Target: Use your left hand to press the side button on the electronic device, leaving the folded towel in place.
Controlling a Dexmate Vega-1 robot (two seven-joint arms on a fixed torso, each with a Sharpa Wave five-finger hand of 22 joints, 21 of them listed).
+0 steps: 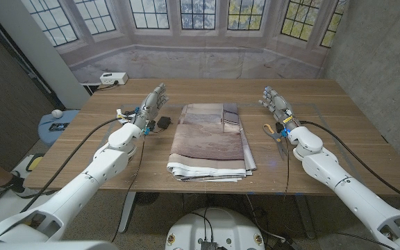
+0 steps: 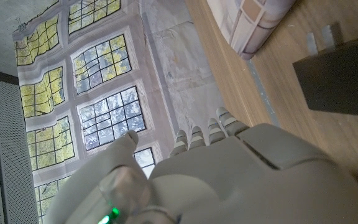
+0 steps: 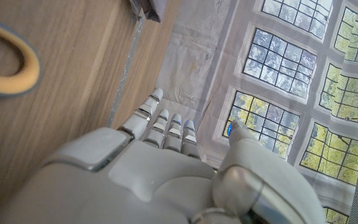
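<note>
A small black electronic device (image 1: 164, 123) lies on the wooden table, just left of the folded striped towel (image 1: 210, 139). My left hand (image 1: 153, 103) stands just beyond and to the left of the device, fingers stretched out away from me, holding nothing and not touching it. In the left wrist view the black device (image 2: 340, 81) lies beside my left hand (image 2: 229, 168), with a corner of the towel (image 2: 253, 25) past it. My right hand (image 1: 275, 103) stands right of the towel, fingers straight and holding nothing; the right wrist view shows the same right hand (image 3: 166, 168).
Yellow-handled scissors (image 1: 273, 130) lie by my right wrist, their handle (image 3: 11, 68) close beside the hand. A white box (image 1: 113, 78) sits at the table's back left corner. The table (image 1: 339, 104) has bare wood to the right of the right arm.
</note>
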